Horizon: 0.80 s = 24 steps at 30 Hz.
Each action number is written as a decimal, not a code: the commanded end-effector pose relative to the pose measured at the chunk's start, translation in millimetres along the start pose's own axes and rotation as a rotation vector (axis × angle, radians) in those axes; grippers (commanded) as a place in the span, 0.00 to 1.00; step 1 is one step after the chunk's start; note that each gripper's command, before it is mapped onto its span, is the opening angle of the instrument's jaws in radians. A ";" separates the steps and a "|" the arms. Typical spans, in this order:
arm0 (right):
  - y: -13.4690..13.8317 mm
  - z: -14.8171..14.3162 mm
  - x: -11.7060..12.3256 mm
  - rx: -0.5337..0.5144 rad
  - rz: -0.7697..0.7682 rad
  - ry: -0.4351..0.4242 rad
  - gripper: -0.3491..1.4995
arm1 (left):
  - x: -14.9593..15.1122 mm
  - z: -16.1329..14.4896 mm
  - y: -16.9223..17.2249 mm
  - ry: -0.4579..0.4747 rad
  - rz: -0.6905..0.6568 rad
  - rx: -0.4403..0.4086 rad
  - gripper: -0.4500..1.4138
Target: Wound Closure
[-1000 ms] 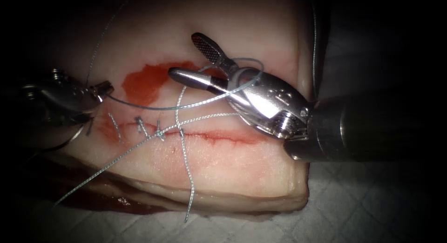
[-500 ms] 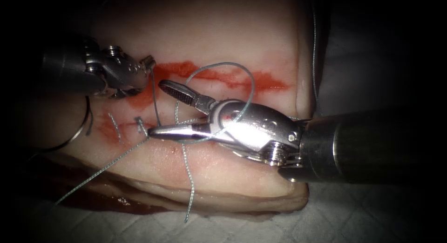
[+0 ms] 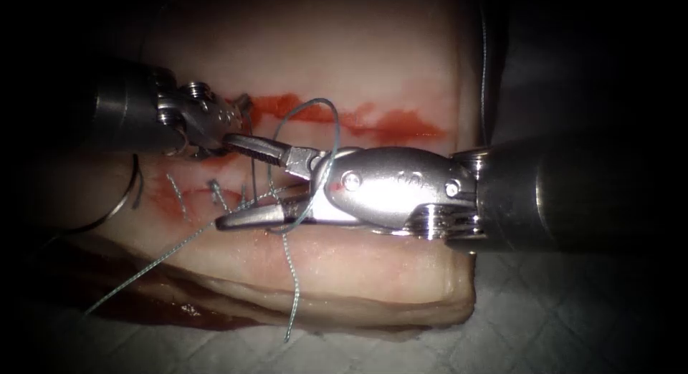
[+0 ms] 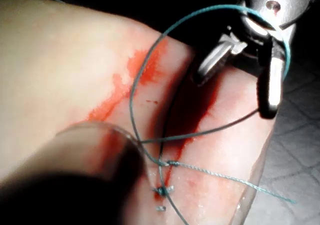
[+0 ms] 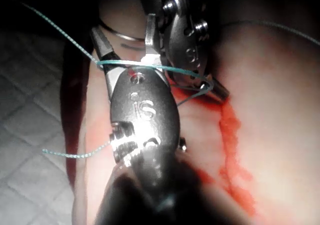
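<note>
Pale quilted padding lay under the block of tissue, with darkness all around it. The cut ran across the tissue from left to right, and its left end carried a few short stitches. A band of red fluid lay on the tissue's surface beyond the cut.

The needle sat at the far left of the tissue, past the stitches, its curve apart from both hands and held by neither. Whether its point was in the tissue could not be told.

The thread rose from the stitched part of the cut in a tall loop that passed round the right tool just behind its fingers. One loose end hung down over the tissue's front face, and another strand ran off to the lower left across the tissue. The left wrist view showed the same loop arching over the red fluid.

The right hand reached in from the right over the cut with its two fingers spread wide and nothing between them. Its lower finger lay along the cut beside the stitches, and its upper finger pointed at the left tool. The left hand was at the left end of the red band, closed to a narrow tip. In the right wrist view that tip pinched the thread.
</note>
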 end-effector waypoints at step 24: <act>-1.7 0.1 0.8 -0.754 -0.404 0.758 0.34 | -2.5 -2.9 0.4 -0.109 0.013 -0.040 0.00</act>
